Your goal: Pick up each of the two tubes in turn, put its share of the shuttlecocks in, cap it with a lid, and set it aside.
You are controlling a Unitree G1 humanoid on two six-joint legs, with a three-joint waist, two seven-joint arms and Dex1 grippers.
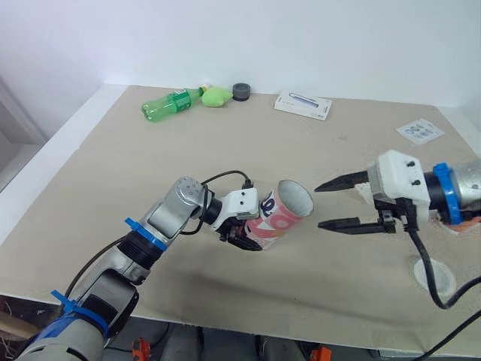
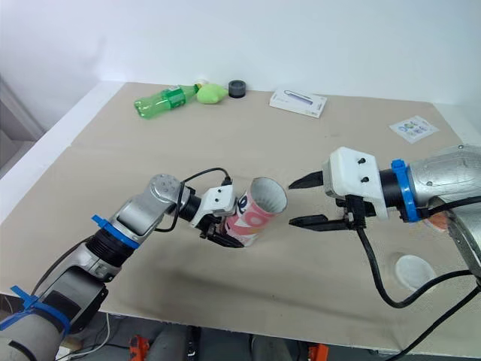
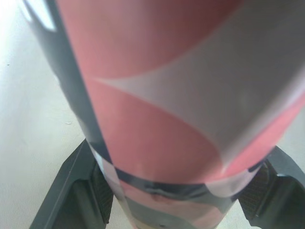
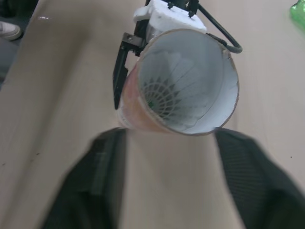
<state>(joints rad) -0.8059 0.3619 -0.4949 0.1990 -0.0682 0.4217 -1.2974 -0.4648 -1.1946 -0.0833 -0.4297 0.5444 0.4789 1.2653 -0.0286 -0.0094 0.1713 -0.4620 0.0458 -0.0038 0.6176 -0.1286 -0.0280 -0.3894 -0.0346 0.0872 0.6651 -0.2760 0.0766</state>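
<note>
Left claw [image 1: 252, 232] clamps a glossy pink-and-white cylindrical tube [image 1: 284, 213] holding a white ribbed shuttlecock [image 4: 164, 93]; right claw [image 1: 318, 206] gapes opposite.

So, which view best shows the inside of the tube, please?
The right wrist view: it looks straight into the tube, showing a shuttlecock inside. The eye views show its mouth obliquely, in the left gripper; the left wrist view shows its outer wall.

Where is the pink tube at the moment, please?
In the head views, the tube is near the front middle of the table, clamped in the left gripper, with its open mouth facing the open right gripper just to its right.
</note>
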